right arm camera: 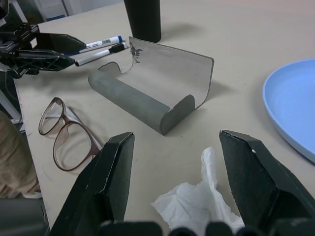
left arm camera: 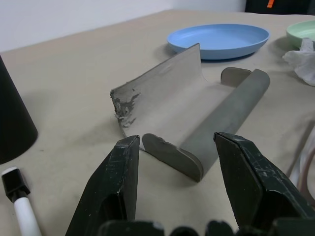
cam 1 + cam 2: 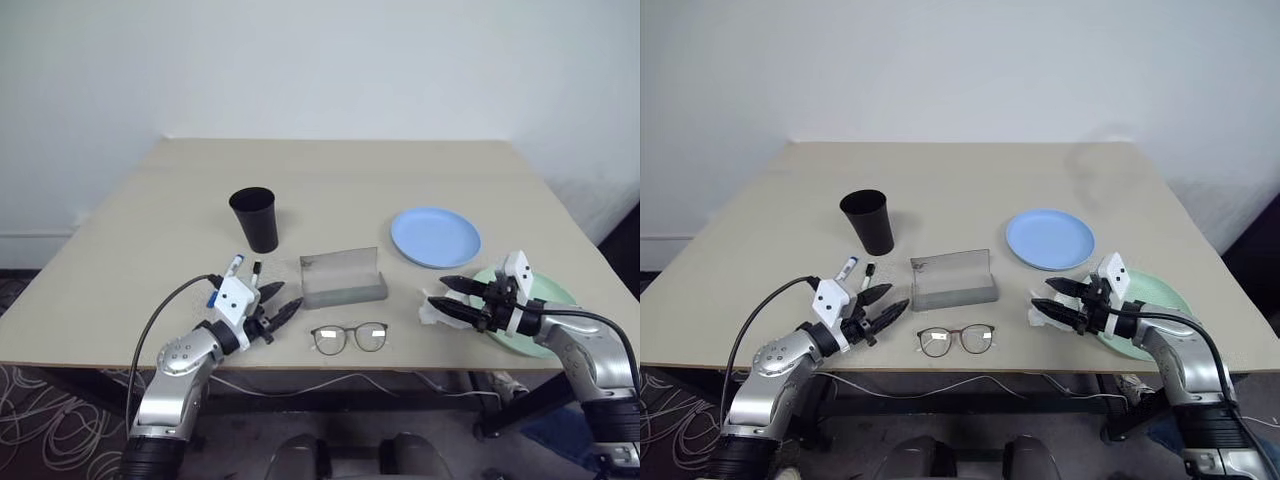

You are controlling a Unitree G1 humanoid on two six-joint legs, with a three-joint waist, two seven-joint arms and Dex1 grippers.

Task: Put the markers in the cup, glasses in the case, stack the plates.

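Table [image 3: 330, 170] (cup [image 3: 255, 218], case [image 3: 343, 278], plates [image 3: 435, 237])

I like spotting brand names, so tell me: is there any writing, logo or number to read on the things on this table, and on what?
No text can be read here.
Blue-capped white marker: dark print on its barrel, too small to read.
Black-capped white marker: no print I can make out.
Thin dark-framed glasses: small pale patches on the lenses, illegible.
Black tapered plastic cup, open grey hard case, round light blue plate: no markings visible.

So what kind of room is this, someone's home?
More likely a lab or test room: a bare beige table against a plain white wall, with loose cables under its front edge.
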